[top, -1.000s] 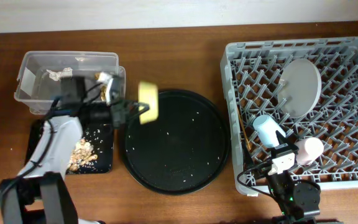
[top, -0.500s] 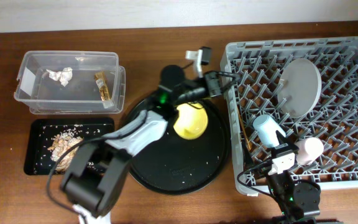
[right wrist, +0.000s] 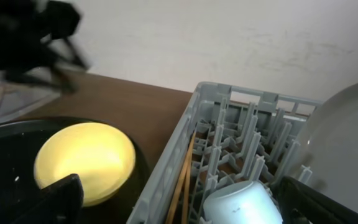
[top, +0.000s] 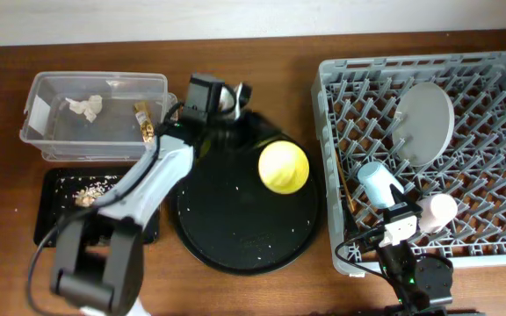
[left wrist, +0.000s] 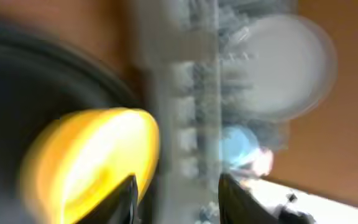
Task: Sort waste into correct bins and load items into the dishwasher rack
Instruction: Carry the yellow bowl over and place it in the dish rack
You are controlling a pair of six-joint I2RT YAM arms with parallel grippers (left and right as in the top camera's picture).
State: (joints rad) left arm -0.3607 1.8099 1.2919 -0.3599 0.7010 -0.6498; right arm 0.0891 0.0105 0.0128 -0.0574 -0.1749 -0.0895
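Yellow bowl (top: 283,167) loose on the round black tray (top: 235,230), not yet racked.

Left tool (top: 235,95) spread open and empty up by the tray's far rim; bowl apart from it, toward the dishwasher rack (top: 330,140). Right tool (right wrist: 185,196) likewise wide and empty, just beside the rack's near wall. Could lose the bowl off its smooth curved rim on a shallow pinch. Could clip the rack wall, or knock the light-blue cup (top: 378,184) and chopsticks (right wrist: 184,174), if carried in low.

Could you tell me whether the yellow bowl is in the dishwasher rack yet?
Not yet: the yellow bowl sits on the round black tray, beside the dishwasher rack, outside its wall.
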